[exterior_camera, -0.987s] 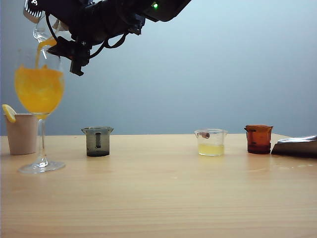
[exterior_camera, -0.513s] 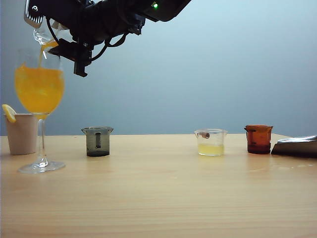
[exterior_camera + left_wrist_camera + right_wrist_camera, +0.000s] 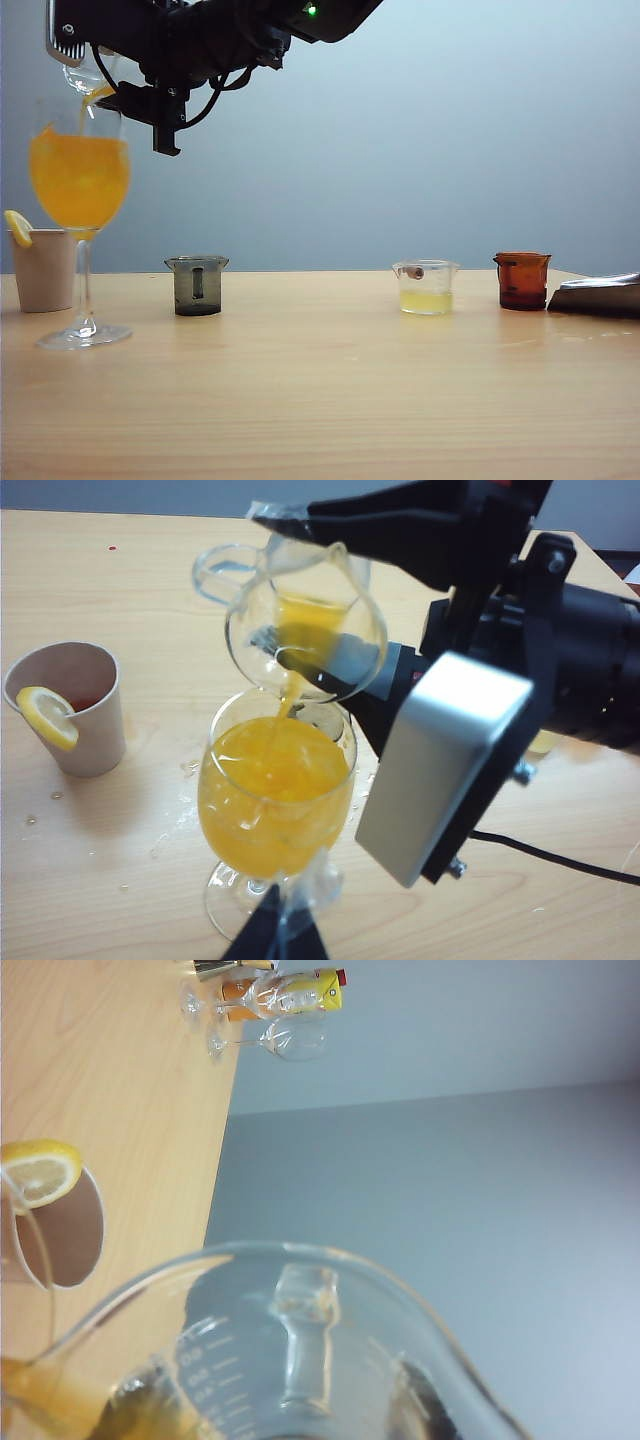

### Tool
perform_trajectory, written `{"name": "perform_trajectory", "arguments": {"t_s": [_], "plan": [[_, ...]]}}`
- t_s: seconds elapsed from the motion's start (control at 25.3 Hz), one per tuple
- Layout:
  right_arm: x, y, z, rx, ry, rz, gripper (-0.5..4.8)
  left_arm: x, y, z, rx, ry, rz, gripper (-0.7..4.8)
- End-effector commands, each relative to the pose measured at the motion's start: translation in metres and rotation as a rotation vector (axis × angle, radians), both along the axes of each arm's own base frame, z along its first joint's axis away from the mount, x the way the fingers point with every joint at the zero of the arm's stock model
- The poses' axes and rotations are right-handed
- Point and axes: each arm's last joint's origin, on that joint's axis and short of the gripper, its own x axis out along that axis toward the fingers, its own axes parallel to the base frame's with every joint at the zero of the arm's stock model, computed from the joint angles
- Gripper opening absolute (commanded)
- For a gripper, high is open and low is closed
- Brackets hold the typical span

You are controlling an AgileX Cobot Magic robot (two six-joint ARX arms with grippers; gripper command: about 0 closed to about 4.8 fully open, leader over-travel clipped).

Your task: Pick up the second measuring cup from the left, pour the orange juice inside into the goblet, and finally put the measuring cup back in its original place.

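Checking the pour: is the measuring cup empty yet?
Not empty: orange juice remains in the tipped measuring cup, streaming into the goblet.

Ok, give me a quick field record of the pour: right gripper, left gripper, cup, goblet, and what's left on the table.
right gripper: shut on measuring cup, tilted over the goblet
left gripper: near goblet rim, state unclear
orange juice: thin stream still running into the glass
goblet: bowl mostly full
table: grey cup, yellow cup, amber cup, paper cup with lemon
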Motion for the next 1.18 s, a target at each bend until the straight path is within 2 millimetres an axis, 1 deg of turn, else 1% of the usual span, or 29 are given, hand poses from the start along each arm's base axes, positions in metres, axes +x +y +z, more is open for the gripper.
{"name": "perform_trajectory", "arguments": {"t_s": [0.04, 0.59, 0.83, 1.03, 1.18], "plan": [[-0.0021, 0.0003, 0.0100, 0.010, -0.077, 0.005, -0.02, -0.0007, 0.0000, 0.0030, -0.007, -0.013, -0.003, -0.05], [-0.0022, 0.0003, 0.0102, -0.080, -0.255, -0.003, -0.02, -0.0007, 0.0000, 0.0030, -0.007, -0.013, -0.003, -0.05], [-0.0033, 0.0012, 0.0124, -0.068, -0.277, -0.008, -0.02, -0.0007, 0.0000, 0.0030, -0.007, -0.013, -0.003, -0.05], [-0.0039, 0.0017, 0.0123, -0.054, -0.250, -0.004, -0.02, -0.0007, 0.0000, 0.0031, -0.007, -0.013, -0.003, -0.05], [-0.0039, 0.0016, 0.0125, -0.007, -0.163, 0.003, -0.02, -0.0007, 0.0000, 0.0031, -0.007, -0.013, -0.003, -0.05]]}}
